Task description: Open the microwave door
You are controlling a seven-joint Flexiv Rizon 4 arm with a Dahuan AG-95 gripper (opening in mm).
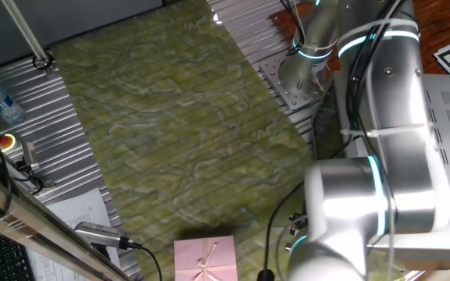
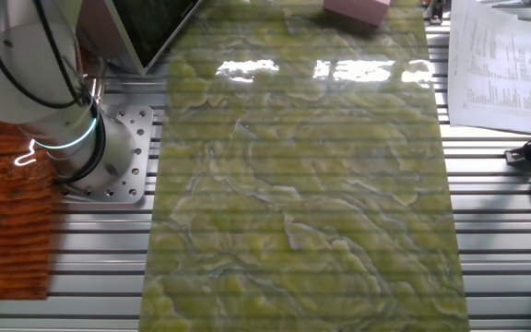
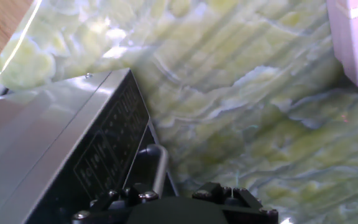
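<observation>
Closest to me in the hand view is the dark body of my own end effector [image 3: 185, 208] at the bottom edge; only its housing and screws show, the fingertips are cut off, so I cannot tell whether my fingers are spread or closed, and nothing seems to be held. Just past it, almost touching the housing in the picture, runs the curved silver bar handle [image 3: 159, 169] of the microwave door [image 3: 107, 158], whose dark panel with faint white printing slants across the lower left. Beyond that lies the silver-grey side of the microwave [image 3: 39, 143], standing on the green marbled table [image 3: 241, 106]. Further off, at the upper right corner, sits the pink gift box [image 3: 356, 37], well apart from the handle. In one fixed view my arm [image 1: 381, 156] fills the right side and hides the door, with a slice of vented panel showing behind it; the other fixed view shows only my base and a dark corner of the appliance at the top edge. I judge this to be the approach step: I am closing on the handle but the door looks shut and no grip is made. The next move calls for lining my fingers either side of the bar, closing on it, then pulling along the arc of the hinge rather than straight back, so the bar does not slip out.
</observation>
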